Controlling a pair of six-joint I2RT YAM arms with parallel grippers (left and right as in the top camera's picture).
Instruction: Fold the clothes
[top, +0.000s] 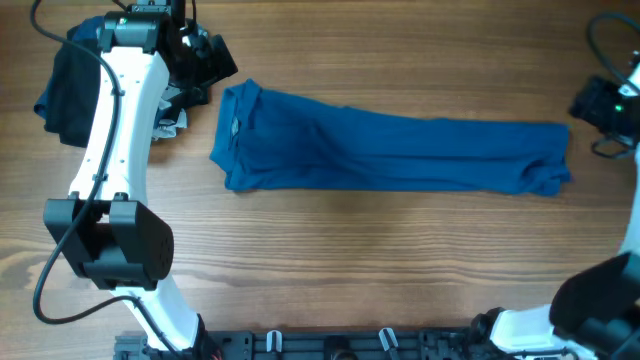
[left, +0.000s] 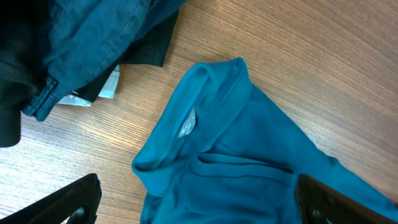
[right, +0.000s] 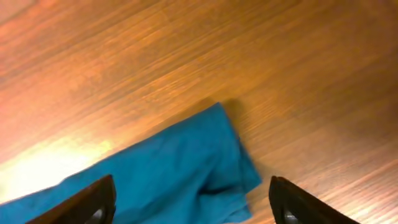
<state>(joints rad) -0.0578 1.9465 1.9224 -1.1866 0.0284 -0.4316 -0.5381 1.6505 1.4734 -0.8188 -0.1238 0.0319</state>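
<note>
A medium-blue soft polo shirt (top: 390, 150) lies in a long narrow strip across the far half of the wooden surface (top: 350, 270), with its collar toward the far-left corner and its hem near the right edge. The left end effector (left: 199, 208) and right end effector (right: 193, 202) both gape wide and hold nothing. The collar lies near a heap of black and dark-blue garments (top: 65, 85), so a loose left pinch could snag them. Pinching only the hem's top layer would likely spill the fold.

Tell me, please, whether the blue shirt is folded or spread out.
Folded: the blue shirt lies as one long, narrow band, with its collar at one end.
</note>
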